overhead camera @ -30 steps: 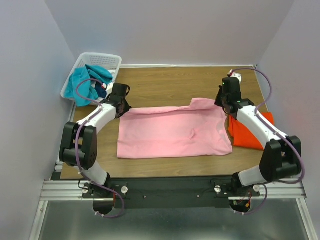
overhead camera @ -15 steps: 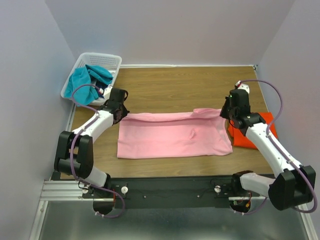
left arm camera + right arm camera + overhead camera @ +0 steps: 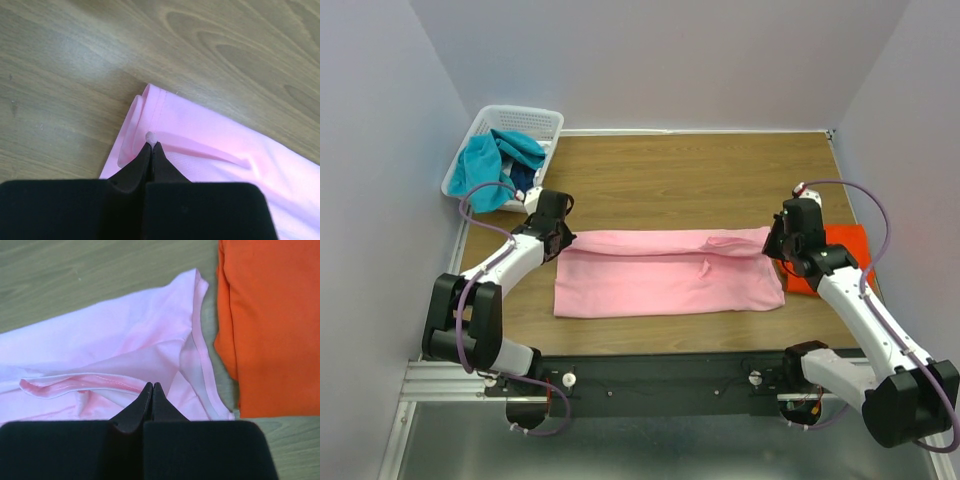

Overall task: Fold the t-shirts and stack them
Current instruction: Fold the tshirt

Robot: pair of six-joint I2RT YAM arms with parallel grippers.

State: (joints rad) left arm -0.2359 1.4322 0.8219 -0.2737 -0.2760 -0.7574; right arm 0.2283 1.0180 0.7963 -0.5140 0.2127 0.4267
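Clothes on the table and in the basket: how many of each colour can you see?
Light pink cloth t-shirt on the wooden table: 1
Bright orange folded cloth t-shirt: 1
Teal crumpled cloth garment in the white plastic basket: 1
Dark blue cloth garment, partly showing in the basket: 1
Total: 4

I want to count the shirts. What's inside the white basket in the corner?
A crumpled teal garment fills the white basket and hangs over its near rim, with a bit of dark blue cloth beside it. Anything underneath them is covered.
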